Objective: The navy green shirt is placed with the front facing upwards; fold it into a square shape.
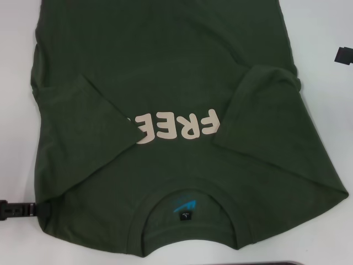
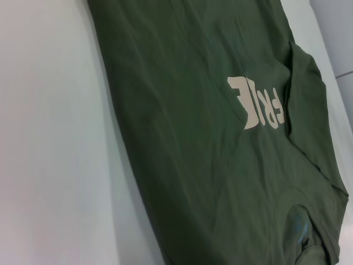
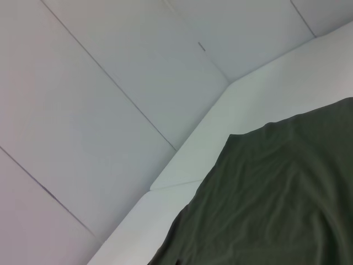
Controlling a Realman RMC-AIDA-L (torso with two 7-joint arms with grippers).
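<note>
A: Grippers? Left gripper (image 1: 19, 209) sits at the near-left edge of the shirt, only a black sliver visible, can't tell if its fingers are spread. Right gripper (image 1: 343, 55) is far right, off the cloth, same story.

B: Shirt?

A: Navy green shirt (image 1: 165, 72) lies flat on the white table (image 1: 325, 127), front up, collar near, both sleeves folded in over the "FREE" print.

B: Step?

A: Sleeves look done. Next is probably 1 lengthwise fold, needing 2 grips on an end and an even carry-over.
</note>
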